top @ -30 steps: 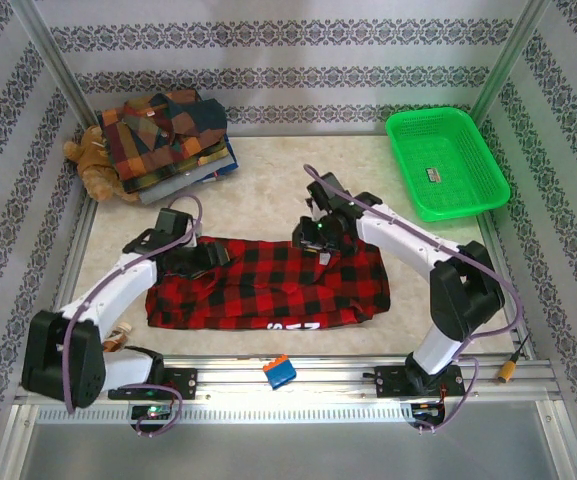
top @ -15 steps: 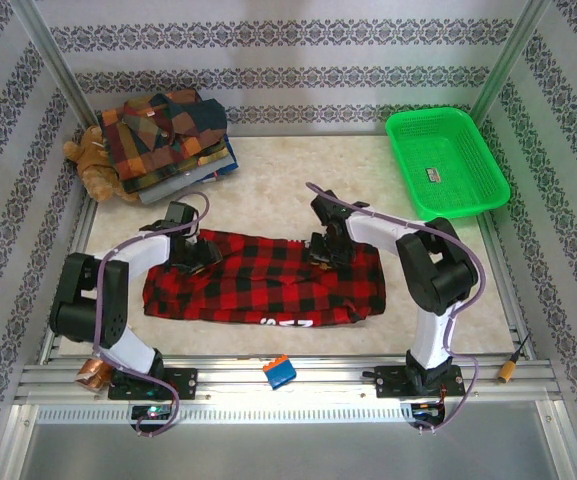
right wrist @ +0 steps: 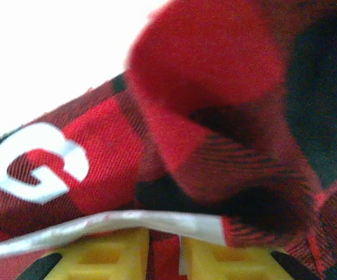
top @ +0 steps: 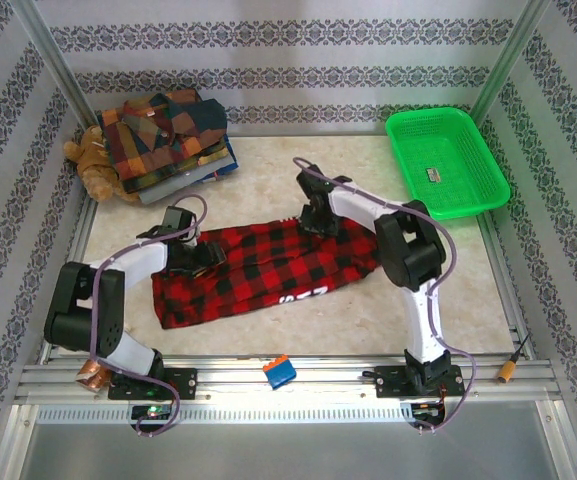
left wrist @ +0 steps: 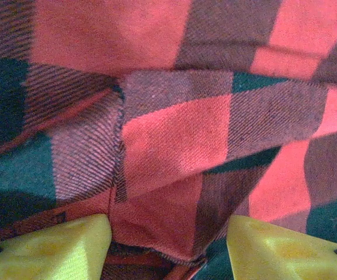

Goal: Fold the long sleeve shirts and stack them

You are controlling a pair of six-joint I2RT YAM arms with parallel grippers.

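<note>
The red-and-black shirt [top: 268, 268] is found across the middle of the table [top: 268, 175], its long axis slanted from near-left to far-right, white lettering toward the near edge. The right tool [top: 318, 222] is clamped on its far end. The left tool [top: 204, 258] is seen with fingers [left wrist: 57, 248] held apart over a fold.

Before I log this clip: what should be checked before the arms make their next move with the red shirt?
1. The right gripper has hold of the red shirt: ok, its fingers are nearly closed on pinched fabric.
2. The left gripper has hold of the shirt: cannot tell, its fingers are apart with a fold between them.
3. Shirt lies flat and square: not ok, it is skewed and bunched.
4. The folded stack has a free top: ok, the teddy bear sits beside it.
5. The green basket is apart from the shirt: ok.
</note>
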